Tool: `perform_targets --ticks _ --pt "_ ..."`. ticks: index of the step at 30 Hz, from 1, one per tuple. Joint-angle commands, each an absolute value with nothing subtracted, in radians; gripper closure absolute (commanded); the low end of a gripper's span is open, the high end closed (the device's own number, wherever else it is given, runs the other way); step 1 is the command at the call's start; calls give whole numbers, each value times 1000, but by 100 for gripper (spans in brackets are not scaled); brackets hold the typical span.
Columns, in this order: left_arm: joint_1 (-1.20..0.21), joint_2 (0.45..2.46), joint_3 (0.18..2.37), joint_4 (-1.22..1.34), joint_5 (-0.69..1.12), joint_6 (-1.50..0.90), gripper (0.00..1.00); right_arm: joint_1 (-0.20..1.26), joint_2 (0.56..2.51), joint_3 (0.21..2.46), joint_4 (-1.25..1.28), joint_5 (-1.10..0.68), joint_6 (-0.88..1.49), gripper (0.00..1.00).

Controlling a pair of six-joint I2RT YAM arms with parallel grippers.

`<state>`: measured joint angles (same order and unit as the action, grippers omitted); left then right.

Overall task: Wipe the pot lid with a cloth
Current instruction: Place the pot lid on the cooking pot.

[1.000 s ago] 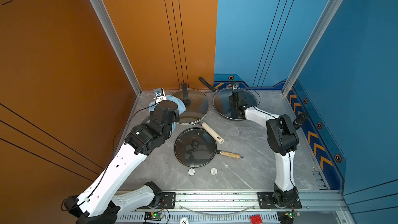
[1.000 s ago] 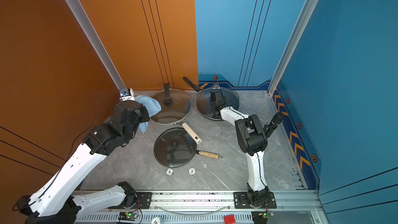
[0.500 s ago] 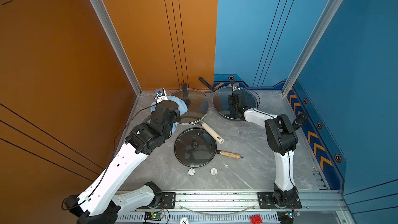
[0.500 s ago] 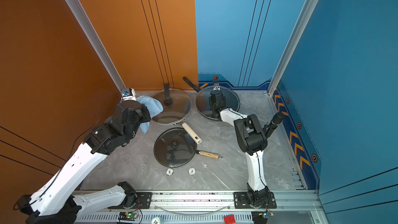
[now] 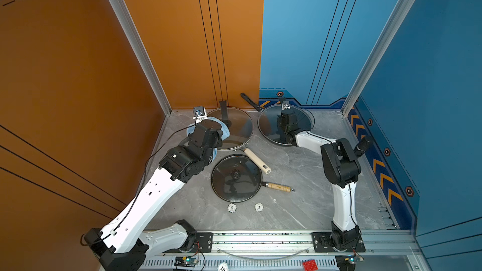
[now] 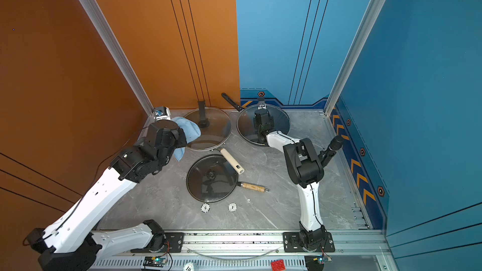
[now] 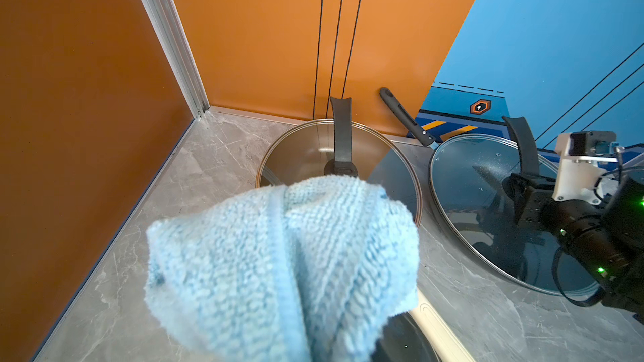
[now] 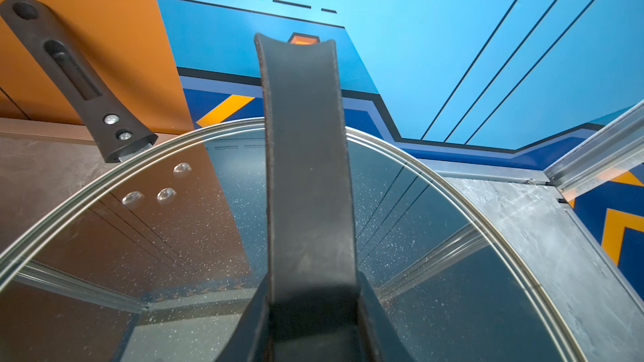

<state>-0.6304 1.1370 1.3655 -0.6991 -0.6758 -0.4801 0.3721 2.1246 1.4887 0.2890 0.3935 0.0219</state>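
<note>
Both top views: the left arm rises from the near rail, folds at the elbow and reaches to the far-left corner of the worktop (image 5: 300,178). The left gripper (image 6: 181,136) carries the cloth (image 6: 189,129), a light-blue bunch overlapping the near-left rim of the left lid (image 5: 240,126); contact cannot be told from above. The right arm stands upright from its base, elbow high, with the forearm stretched over the right lid (image 5: 302,121). The right gripper (image 5: 284,127) sits at that lid's centre. A third lid (image 5: 236,178), with a knob, lies nearer, apart from both arms.

Left wrist view: the cloth (image 7: 282,266) fills the foreground and hides the jaws, which are closed on it. Beyond it stands the left lid's (image 7: 313,148) upright black handle (image 7: 341,134). This view alone shows the right gripper (image 7: 519,186) from the side, low on the right lid's (image 7: 463,175) handle.

Right wrist view: the jaws of the right gripper (image 8: 310,308) clamp the black strap handle (image 8: 306,168) from both sides. Speckles on the right lid's glass (image 8: 435,255) show only here
</note>
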Motion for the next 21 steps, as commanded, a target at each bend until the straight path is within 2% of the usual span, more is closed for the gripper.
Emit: perform_targets --ticks 1,5,8,14,18,20,21 --pt "-632 1137 1396 -680 -663 -479 77 369 2123 1517 330 410 14 100" --pt "-636 1137 1399 -679 -663 -479 77 368 2133 1518 332 374 46 92" --pt "-636 1136 1396 -680 -663 -482 77 367 2132 1518 330 338 62 79" --pt "-635 1137 1386 -668 -660 -476 77 367 2094 1546 260 297 76 33" --pt "-612 1138 1365 -627 -616 -463 77 366 2029 1553 224 297 94 20" --pt "-584 1142 1351 -614 -569 -466 77 367 1998 1560 198 281 106 0" --pt "-572 1144 1347 -613 -552 -472 77 369 1982 1566 182 283 106 0"
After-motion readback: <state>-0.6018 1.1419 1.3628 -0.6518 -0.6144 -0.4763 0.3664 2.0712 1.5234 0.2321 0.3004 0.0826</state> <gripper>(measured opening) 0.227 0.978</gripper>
